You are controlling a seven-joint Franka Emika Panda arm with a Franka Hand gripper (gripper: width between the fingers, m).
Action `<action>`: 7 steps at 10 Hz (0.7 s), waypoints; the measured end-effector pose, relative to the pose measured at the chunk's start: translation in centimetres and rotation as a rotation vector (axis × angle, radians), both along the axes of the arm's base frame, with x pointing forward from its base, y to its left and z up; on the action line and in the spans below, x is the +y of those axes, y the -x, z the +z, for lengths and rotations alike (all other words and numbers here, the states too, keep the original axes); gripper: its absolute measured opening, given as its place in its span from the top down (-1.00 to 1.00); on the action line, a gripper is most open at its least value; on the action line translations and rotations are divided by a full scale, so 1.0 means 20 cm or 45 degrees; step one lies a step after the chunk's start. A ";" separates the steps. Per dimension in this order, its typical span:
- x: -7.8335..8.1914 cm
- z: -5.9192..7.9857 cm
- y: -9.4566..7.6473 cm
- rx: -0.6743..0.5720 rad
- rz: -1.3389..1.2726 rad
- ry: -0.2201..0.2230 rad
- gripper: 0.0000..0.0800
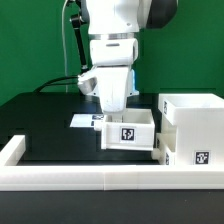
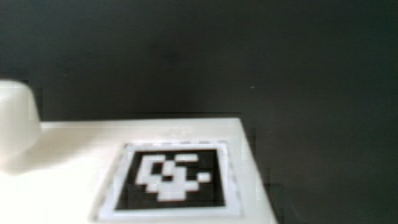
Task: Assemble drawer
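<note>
A small white open-top drawer box point(image 1: 128, 130) with a square tag on its front is seen against the black table at the middle. My gripper point(image 1: 114, 107) hangs straight down at the box's rear wall; its fingertips are hidden there, so I cannot tell whether it is open or shut. The tall white housing point(image 1: 192, 125), with a tag low on its side, stands just to the exterior view's right of the box. The wrist view shows a white surface with a black-and-white tag point(image 2: 175, 176) close up, with no fingers in view; a white rounded shape point(image 2: 15, 125) sits at its edge.
The low white border rail point(image 1: 90, 180) runs along the front and up the exterior view's left side point(image 1: 12, 150). The marker board point(image 1: 84, 121) lies flat behind the box. A dark cable point(image 1: 62, 84) runs behind the arm. The black table point(image 1: 50, 125) stretches to the left.
</note>
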State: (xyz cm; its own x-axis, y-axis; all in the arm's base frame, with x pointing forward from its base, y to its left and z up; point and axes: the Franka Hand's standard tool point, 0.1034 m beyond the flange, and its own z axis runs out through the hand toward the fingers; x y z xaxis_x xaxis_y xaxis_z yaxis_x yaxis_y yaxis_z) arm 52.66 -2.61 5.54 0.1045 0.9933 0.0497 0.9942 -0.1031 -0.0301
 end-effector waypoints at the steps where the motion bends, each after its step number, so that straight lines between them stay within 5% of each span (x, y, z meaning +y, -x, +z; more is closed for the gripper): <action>1: 0.00 0.01 -0.04 -0.010 0.001 -0.001 0.89; 7: 0.02 0.04 -0.09 -0.057 0.021 -0.001 0.89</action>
